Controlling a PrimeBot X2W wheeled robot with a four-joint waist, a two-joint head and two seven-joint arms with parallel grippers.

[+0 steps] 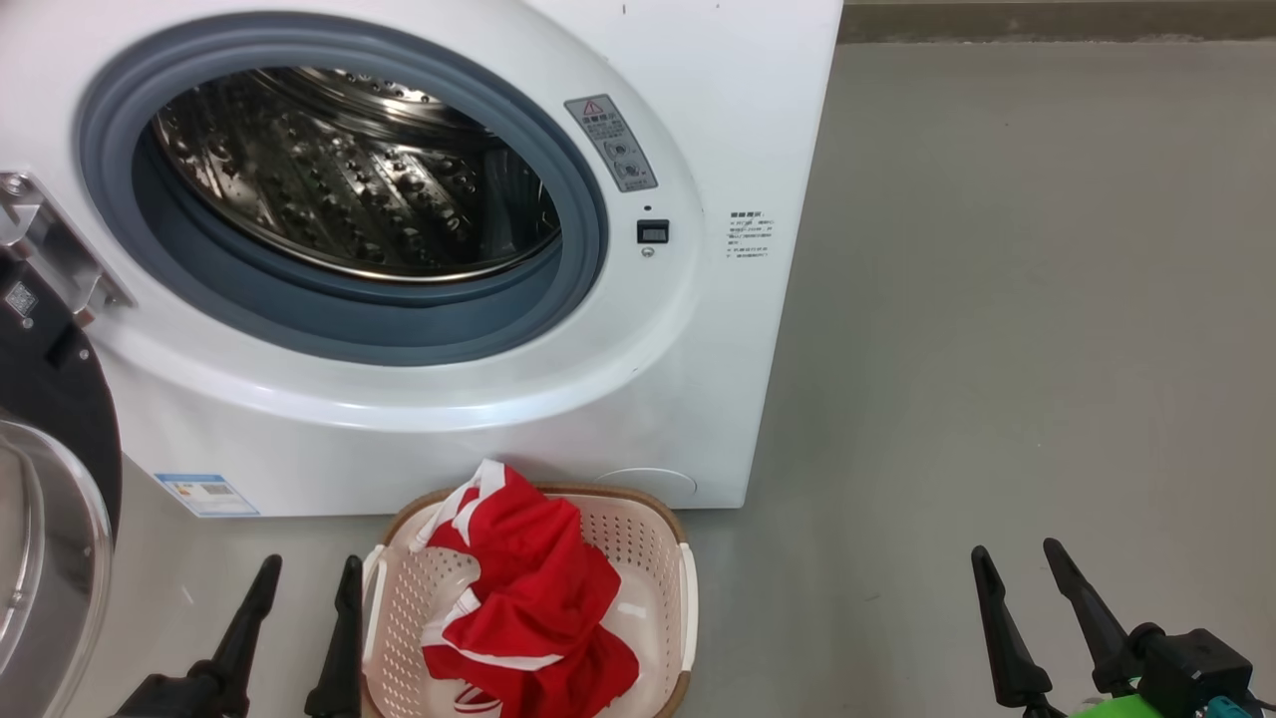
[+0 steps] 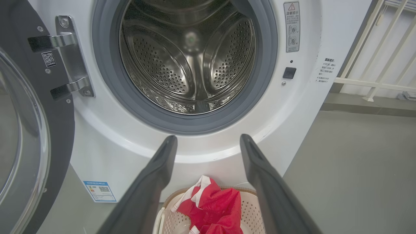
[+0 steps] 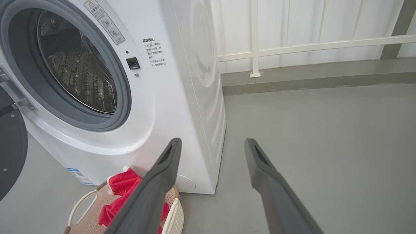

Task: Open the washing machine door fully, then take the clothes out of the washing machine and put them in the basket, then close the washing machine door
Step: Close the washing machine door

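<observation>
The white washing machine (image 1: 718, 120) stands with its door (image 1: 45, 499) swung wide open to the left; its steel drum (image 1: 349, 170) holds nothing that I can see. Red clothes (image 1: 518, 608) with white trim lie heaped in the cream basket (image 1: 653, 558) on the floor in front of the machine. My left gripper (image 1: 306, 573) hovers open just left of the basket, holding nothing. At the lower right my right gripper (image 1: 1022, 558) is open too, well away from the basket. From the left wrist I see the drum (image 2: 191, 58), the clothes (image 2: 217, 208) and the door (image 2: 29, 130).
Bare grey floor (image 1: 997, 349) stretches to the right of the machine. A white railing (image 3: 292, 45) and a low kerb run along the back wall behind it. The open door's glass bowl bulges out at the far left, close to my left arm.
</observation>
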